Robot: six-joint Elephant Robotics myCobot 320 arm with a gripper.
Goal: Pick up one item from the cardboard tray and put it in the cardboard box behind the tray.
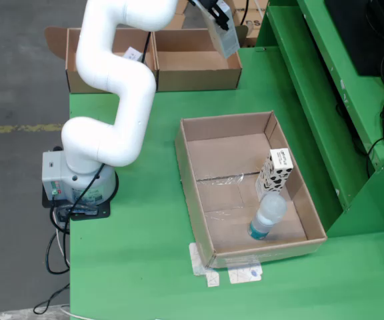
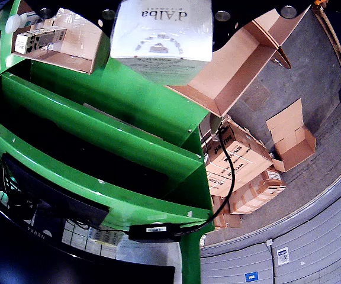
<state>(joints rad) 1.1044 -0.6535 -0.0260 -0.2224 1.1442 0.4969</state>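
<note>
In the fixed view, the cardboard tray [image 1: 199,193] lies on the green worktop [image 1: 139,267], and in its right part stand a spotted black-and-white carton [image 1: 275,172], leaning against the right wall, and a clear plastic bottle [image 1: 268,215] just in front of it; the rest of the tray floor is bare. Behind the tray, at the worktop's far edge, two open cardboard boxes sit side by side: the right box [image 1: 195,67] looks empty from here, and the left box [image 1: 92,83] is largely hidden by my arm. My white arm [image 1: 115,87] rises from its base [image 1: 72,183] at the worktop's left edge, bends up and reaches to the top of the picture, where my end effector [image 1: 220,19] hangs over the right box's far corner, carrying a pale box [image 1: 224,37] tilted downwards. In the view riding on me, that item fills the top centre: a white box [image 2: 161,32] printed "d'Alba", held up against my end effector, though I cannot tell how the grip is made. The tray shows at upper left, an open box [image 2: 241,65] to the right, and stacked cartons [image 2: 247,171] on the floor beyond.
</note>
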